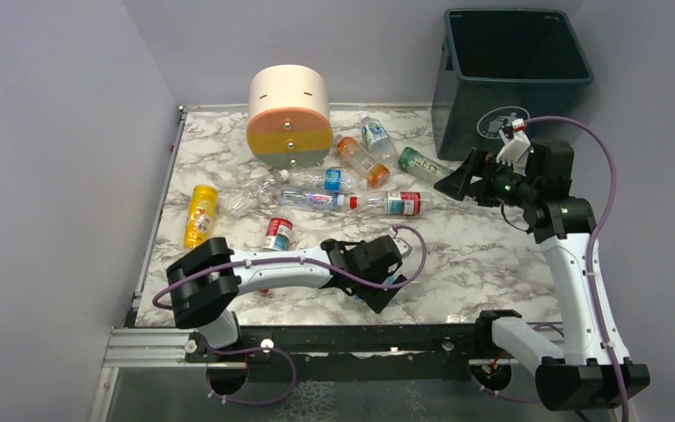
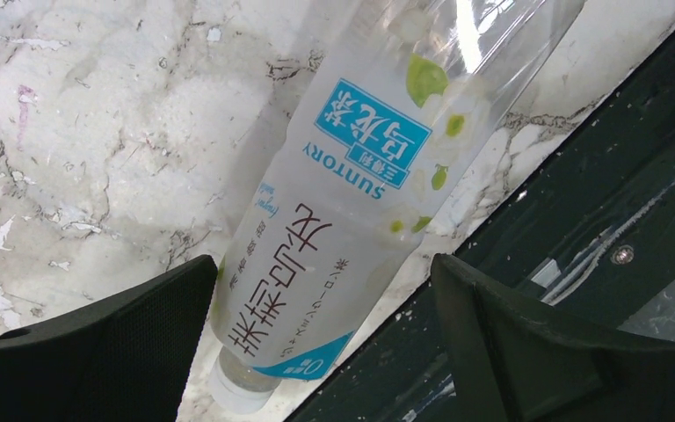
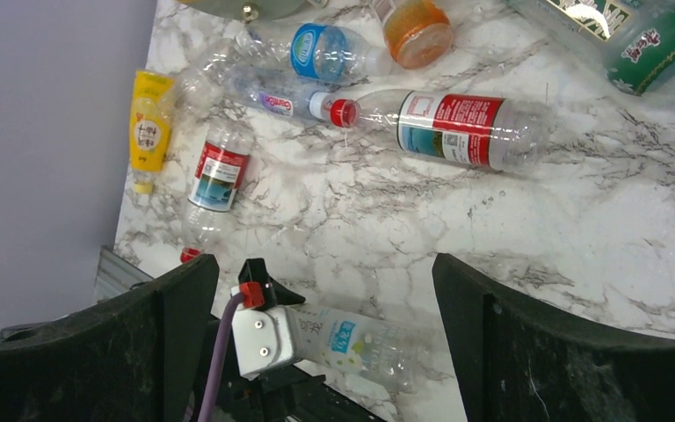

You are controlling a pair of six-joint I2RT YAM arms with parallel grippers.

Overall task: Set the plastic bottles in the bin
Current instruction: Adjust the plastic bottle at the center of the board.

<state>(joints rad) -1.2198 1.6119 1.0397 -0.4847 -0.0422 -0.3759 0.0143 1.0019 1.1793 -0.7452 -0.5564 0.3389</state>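
Observation:
A clear bottle with a white and blue label [image 2: 343, 220] lies at the table's near edge. My left gripper [image 2: 321, 264] is open around it, the left finger close against it and the right finger apart from it. In the top view that gripper [image 1: 385, 288] hides most of the bottle. My right gripper [image 1: 450, 183] is open and empty, held above the table in front of the teal bin [image 1: 510, 79]. Several more bottles lie across the table: yellow [image 1: 199, 214], red-labelled [image 1: 400, 203], orange [image 1: 360, 160], green [image 1: 422, 163], blue-labelled [image 1: 330, 180].
A cream cylindrical drawer unit [image 1: 289, 114] stands at the back of the table. The dark frame rail [image 2: 580, 220] runs right beside the bottle at the near edge. A red-capped bottle lies near the left front. Walls close in on the left and behind.

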